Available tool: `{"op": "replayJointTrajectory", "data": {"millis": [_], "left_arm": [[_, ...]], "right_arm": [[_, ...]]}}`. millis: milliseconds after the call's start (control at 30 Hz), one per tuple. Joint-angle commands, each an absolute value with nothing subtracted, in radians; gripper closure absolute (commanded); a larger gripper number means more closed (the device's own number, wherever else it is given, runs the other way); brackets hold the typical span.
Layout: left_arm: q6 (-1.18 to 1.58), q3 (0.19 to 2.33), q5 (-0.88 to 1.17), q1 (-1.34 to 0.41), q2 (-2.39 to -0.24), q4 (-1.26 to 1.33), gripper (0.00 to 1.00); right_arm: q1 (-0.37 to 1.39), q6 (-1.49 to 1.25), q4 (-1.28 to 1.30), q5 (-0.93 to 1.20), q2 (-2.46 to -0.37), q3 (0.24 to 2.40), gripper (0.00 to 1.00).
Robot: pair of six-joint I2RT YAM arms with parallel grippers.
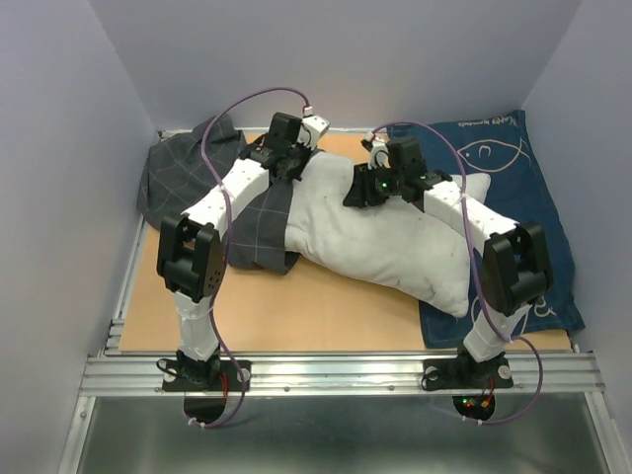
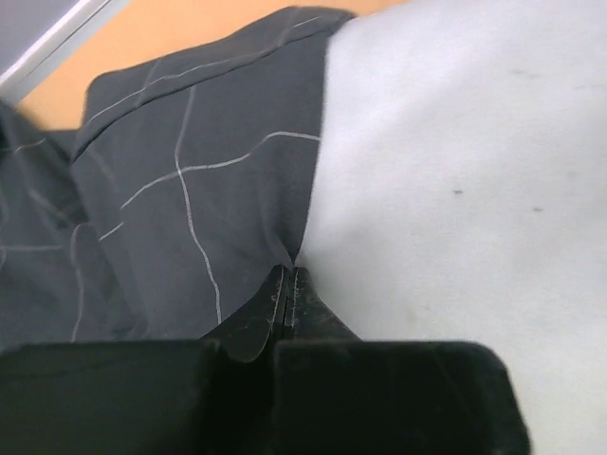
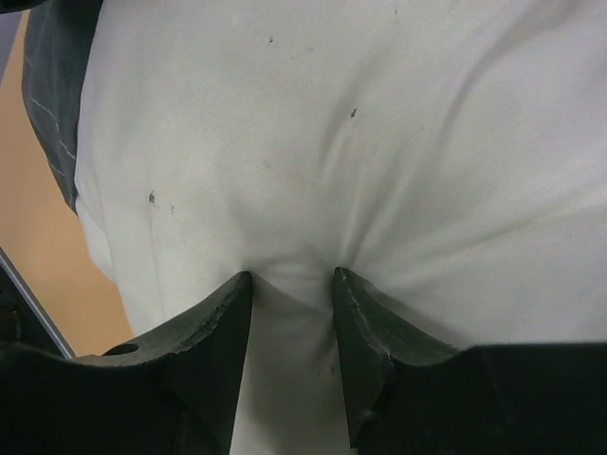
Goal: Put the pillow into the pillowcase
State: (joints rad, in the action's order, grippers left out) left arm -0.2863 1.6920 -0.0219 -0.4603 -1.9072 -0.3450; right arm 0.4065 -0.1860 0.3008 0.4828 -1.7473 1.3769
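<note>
The white pillow (image 1: 385, 242) lies slantwise across the middle of the table. Its left end is in the mouth of the dark grey grid-patterned pillowcase (image 1: 259, 232), and the rest of the case is bunched at the back left. My left gripper (image 1: 295, 166) is shut on the pillowcase hem (image 2: 247, 190) where it meets the pillow (image 2: 455, 142); the fingertips (image 2: 285, 284) are pressed together with the cloth puckered at them. My right gripper (image 1: 359, 195) is on top of the pillow and pinches a fold of it (image 3: 294, 313) between its fingers (image 3: 365, 322).
A navy cloth with white fish drawings (image 1: 499, 148) lies under the pillow's right end and reaches the right wall. Grey walls stand close on the left, back and right. A metal rail (image 1: 336, 370) runs along the near edge by the arm bases.
</note>
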Motion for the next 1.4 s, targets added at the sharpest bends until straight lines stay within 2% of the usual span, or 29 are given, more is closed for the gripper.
{"op": "replayJointTrajectory", "data": {"millis": [0, 133, 233, 333, 533, 633, 667, 733, 767, 800, 867, 900, 1033, 1067, 1233, 1367], "left_arm": [[-0.253, 1.821, 0.283, -0.485, -1.876, -0.357, 1.00], [-0.171, 1.923, 0.587, -0.589, -1.868, -0.319, 1.00], [-0.068, 1.915, 0.693, -0.633, -1.853, -0.256, 1.00], [-0.038, 1.809, 0.674, -0.624, -1.815, -0.196, 1.00], [-0.003, 1.588, 0.617, -0.450, -1.786, -0.195, 1.00], [-0.136, 1.522, 0.566, -0.442, -1.789, -0.230, 1.00], [-0.167, 1.508, 0.555, -0.442, -1.799, -0.245, 0.93], [-0.213, 1.509, 0.554, -0.442, -1.795, -0.265, 0.80], [-0.224, 1.508, 0.557, -0.442, -1.786, -0.264, 0.70], [-0.254, 1.508, 0.580, -0.440, -1.749, -0.271, 0.66], [-0.305, 1.506, 0.603, -0.442, -1.698, -0.288, 0.58], [-0.320, 1.512, 0.592, -0.442, -1.646, -0.296, 0.47], [-0.304, 1.594, 0.513, -0.442, -1.604, -0.287, 0.29], [-0.293, 1.644, 0.474, -0.446, -1.630, -0.279, 0.21], [-0.262, 1.808, 0.336, -0.446, -1.776, -0.272, 0.21], [-0.227, 1.946, 0.281, -0.465, -1.911, -0.279, 0.18]], "right_arm": [[0.411, -0.195, 0.299, 0.557, -1.799, 1.387, 0.55], [0.413, -0.244, 0.287, 0.612, -1.830, 1.419, 0.57], [0.413, -0.293, 0.261, 0.643, -1.825, 1.428, 0.57], [0.411, -0.314, 0.247, 0.646, -1.798, 1.431, 0.57], [0.385, -0.368, 0.233, 0.627, -1.686, 1.371, 0.57], [0.371, -0.338, 0.236, 0.598, -1.625, 1.345, 0.55], [0.370, -0.312, 0.238, 0.591, -1.609, 1.344, 0.53], [0.368, -0.279, 0.247, 0.559, -1.565, 1.350, 0.36], [0.368, -0.232, 0.255, 0.546, -1.553, 1.357, 0.29], [0.368, -0.206, 0.282, 0.502, -1.536, 1.383, 0.17], [0.368, -0.154, 0.317, 0.422, -1.534, 1.420, 0.11], [0.368, -0.088, 0.343, 0.332, -1.546, 1.439, 0.09], [0.344, 0.049, 0.354, 0.158, -1.595, 1.499, 0.05], [0.309, 0.064, 0.353, 0.143, -1.632, 1.508, 0.05], [0.216, 0.072, 0.354, 0.195, -1.755, 1.606, 0.05], [0.207, 0.095, 0.364, 0.334, -1.807, 1.618, 0.05]]}}
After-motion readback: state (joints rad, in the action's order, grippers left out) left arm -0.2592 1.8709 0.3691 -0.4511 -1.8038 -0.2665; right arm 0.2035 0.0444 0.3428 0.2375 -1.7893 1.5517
